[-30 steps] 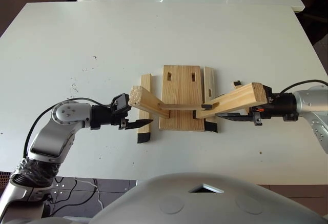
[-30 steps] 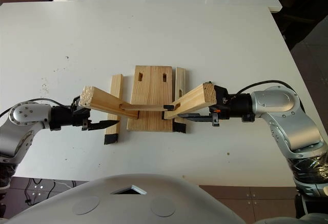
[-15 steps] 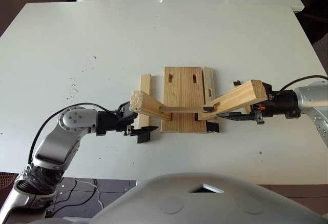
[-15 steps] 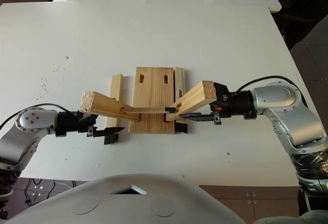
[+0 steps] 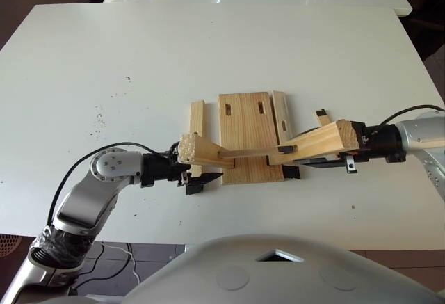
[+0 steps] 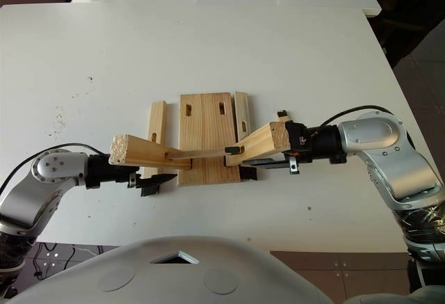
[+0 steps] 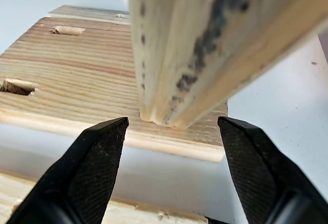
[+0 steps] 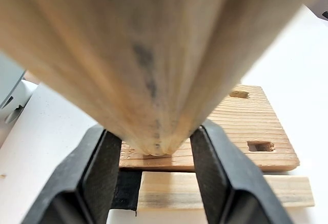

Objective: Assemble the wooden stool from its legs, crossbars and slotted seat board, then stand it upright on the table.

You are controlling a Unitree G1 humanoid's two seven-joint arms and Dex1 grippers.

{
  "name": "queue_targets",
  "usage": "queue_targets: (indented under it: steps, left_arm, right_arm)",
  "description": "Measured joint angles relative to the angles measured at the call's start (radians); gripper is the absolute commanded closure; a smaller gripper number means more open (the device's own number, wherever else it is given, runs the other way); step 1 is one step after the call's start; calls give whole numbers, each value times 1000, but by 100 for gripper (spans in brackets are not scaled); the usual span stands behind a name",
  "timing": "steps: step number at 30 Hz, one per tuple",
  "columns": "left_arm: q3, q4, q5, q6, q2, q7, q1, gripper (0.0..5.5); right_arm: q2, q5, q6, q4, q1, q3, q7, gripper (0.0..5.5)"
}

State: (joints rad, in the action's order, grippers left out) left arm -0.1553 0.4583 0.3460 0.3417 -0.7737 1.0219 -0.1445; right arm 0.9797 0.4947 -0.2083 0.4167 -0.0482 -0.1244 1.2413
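Table (image 5: 104, 60) carries the slotted seat board (image 5: 243, 120) lying flat with both slots empty, and loose bars (image 5: 197, 116) lie just beside its long edges. On its near part stands the only joined part: left leg (image 5: 201, 152) and right leg (image 5: 320, 140) linked by one thin crossbar (image 5: 247, 153). Assembly looks early, with the other bars, the seat fitting and the standing-up all left. Right claw (image 8: 154, 142) is clamped on the right leg. Left claw (image 7: 173, 124) has its fingers apart beneath the left leg's end. Against a second ago, this frame sits lower, flatter and nearer the robot.
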Motion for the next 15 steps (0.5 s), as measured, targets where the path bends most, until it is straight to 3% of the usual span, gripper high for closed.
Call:
queue_targets:
  steps: [15]
  left_arm:
    - [-12, 10, 29, 98, 36, -12, 53, 224]
  right_arm:
    - [14, 28, -168, -22, -157, -79, 50, 350]
